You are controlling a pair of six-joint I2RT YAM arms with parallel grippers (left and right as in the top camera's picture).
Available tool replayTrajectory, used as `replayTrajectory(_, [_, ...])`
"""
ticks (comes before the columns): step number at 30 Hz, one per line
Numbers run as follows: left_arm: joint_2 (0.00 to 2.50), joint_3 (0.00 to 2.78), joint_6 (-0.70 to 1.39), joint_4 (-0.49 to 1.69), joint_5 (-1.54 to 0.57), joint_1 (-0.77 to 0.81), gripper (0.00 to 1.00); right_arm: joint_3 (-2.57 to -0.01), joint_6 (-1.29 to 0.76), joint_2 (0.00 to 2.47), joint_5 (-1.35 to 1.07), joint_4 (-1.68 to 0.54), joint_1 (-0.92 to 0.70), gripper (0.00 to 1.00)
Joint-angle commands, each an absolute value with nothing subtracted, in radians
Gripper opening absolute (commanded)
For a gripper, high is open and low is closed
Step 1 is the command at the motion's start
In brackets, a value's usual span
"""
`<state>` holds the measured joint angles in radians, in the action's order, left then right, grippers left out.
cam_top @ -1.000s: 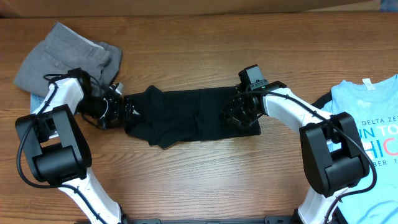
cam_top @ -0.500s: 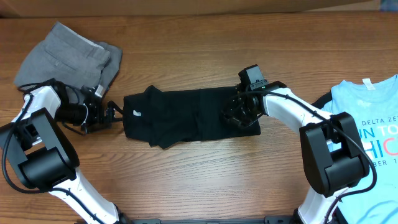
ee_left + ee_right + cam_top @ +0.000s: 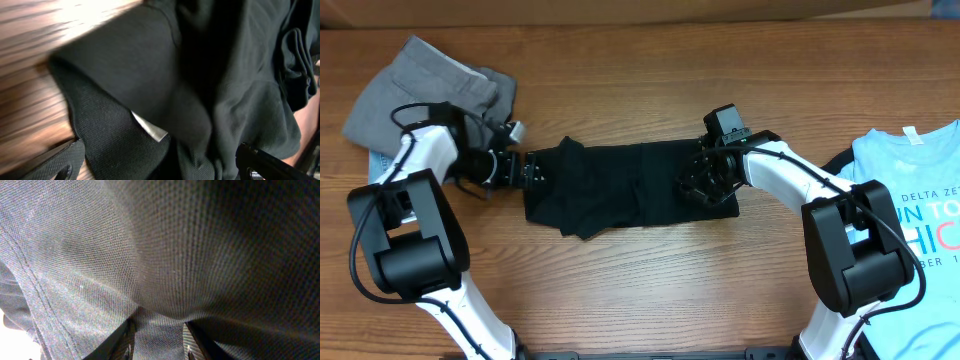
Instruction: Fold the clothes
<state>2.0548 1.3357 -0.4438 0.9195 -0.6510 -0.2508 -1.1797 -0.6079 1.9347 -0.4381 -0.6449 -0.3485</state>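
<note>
On the brown wooden table (image 3: 640, 290) three garments are counted. One black knit T-shirt (image 3: 620, 190) is laid mid-table: judged light, limp, best taken at hemmed end corners. One light-blue printed T-shirt (image 3: 920, 165), right edge; one crumpled grey garment (image 3: 430, 90), far left. Two pincers: left pincer (image 3: 528, 170) is spread at the black shirt's left end; right pincer (image 3: 698, 188) is part open at its right end.

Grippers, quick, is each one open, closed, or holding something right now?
The left gripper is open at the black T-shirt's left edge, gripping nothing.
The right gripper is part open at the black T-shirt's right end.
</note>
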Motion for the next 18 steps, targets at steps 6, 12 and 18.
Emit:
replayTrajectory(6, [2.107, 1.194, -0.365, 0.879, -0.551, -0.189, 0.94, -1.184, -0.602, 1.942, -0.421, -0.652, -0.348, 0.35])
replayTrajectory(12, [2.107, 1.194, -0.362, 0.89, -0.577, -0.189, 0.8, -1.184, -0.602, 1.942, -0.421, -0.652, -0.348, 0.35])
replayTrajectory(18, [2.107, 1.194, -0.362, 0.889, -0.596, -0.169, 0.84, -1.184, -0.602, 1.942, -0.421, -0.652, -0.348, 0.36])
